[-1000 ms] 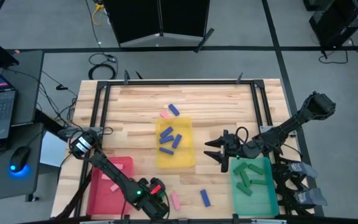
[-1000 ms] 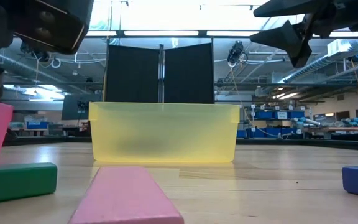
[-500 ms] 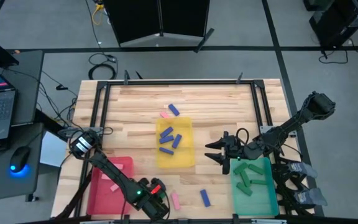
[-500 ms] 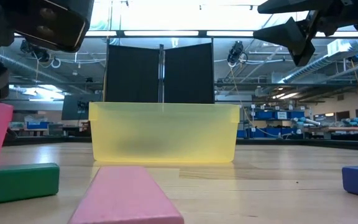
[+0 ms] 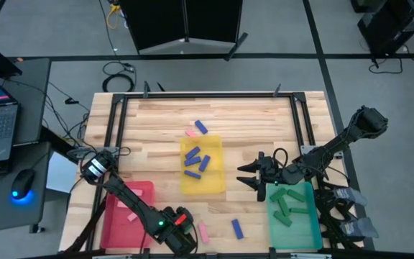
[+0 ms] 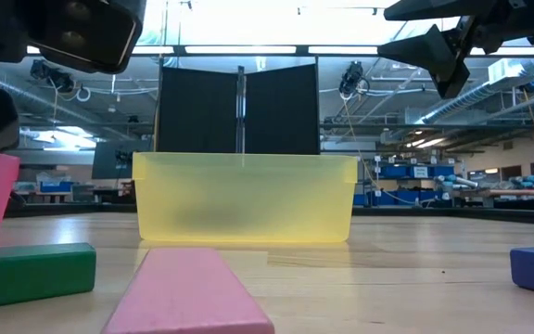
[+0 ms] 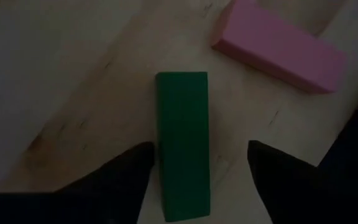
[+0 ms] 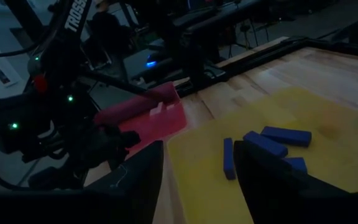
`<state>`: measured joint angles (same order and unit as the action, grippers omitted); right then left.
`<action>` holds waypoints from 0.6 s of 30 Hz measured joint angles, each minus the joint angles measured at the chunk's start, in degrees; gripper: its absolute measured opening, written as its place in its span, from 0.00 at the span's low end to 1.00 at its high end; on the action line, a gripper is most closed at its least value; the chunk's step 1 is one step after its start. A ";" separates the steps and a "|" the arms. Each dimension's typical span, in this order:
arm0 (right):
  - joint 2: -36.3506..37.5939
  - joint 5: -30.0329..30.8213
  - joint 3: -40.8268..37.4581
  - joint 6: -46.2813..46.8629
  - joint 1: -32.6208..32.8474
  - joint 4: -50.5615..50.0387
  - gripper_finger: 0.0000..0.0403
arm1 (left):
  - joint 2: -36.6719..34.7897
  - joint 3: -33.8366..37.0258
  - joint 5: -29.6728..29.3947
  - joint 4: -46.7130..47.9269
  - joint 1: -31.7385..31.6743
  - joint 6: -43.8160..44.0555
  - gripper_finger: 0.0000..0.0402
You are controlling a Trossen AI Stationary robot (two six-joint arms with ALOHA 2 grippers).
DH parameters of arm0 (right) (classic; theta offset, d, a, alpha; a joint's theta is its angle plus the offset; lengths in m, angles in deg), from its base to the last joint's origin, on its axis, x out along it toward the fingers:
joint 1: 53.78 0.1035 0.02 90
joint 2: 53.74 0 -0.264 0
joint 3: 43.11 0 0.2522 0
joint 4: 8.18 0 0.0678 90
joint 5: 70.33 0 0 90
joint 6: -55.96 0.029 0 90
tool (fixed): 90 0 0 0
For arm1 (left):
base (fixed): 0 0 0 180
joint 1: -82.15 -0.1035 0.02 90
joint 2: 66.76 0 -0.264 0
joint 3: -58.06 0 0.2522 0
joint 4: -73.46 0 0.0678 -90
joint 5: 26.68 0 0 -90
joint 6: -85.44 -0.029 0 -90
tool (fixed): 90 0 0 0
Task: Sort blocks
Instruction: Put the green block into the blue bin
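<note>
Judging by the trays, sorting is well along: blue blocks [image 5: 194, 160] fill the yellow tray [image 5: 218, 183], while the left tool [image 7: 197, 163], spread, straddles a stray green block [image 7: 182, 143] on the table nearby; the right tool [image 5: 246, 176] hovers spread and empty beside that tray.

I see yellow tray [image 8: 291, 155] holding blue blocks [image 8: 284, 136] | red tray [image 8: 146, 118] beyond | my right gripper [image 8: 197, 174] fingers apart, empty

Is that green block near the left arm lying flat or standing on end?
Lying flat. The green block rests on its long side on the wooden table, between the open fingers of the left end effector, beside a pink block.
</note>
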<state>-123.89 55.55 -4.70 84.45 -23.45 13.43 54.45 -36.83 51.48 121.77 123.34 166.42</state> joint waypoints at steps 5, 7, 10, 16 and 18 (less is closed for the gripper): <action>0.00 0.00 0.02 -0.03 0.00 0.26 0.51 | 1.05 -0.26 0.53 1.37 -0.04 0.06 0.57; 0.00 0.00 0.02 -0.04 0.00 0.62 0.51 | 1.05 -0.29 -0.14 2.07 -0.04 0.50 0.51; 0.00 0.00 0.02 -0.09 0.00 1.27 0.51 | 1.05 -0.30 -0.25 3.14 -0.20 0.56 0.41; 0.00 0.02 0.02 -0.15 -0.02 2.47 0.50 | 1.05 -0.41 -0.56 3.77 -0.31 -1.14 0.27; 0.00 0.14 0.02 -0.15 -0.07 2.75 0.50 | 1.05 -0.41 -0.37 3.77 -0.47 -2.45 0.27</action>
<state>-123.89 55.69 -4.68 84.30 -23.52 16.18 55.50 -37.24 51.11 125.55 122.88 163.97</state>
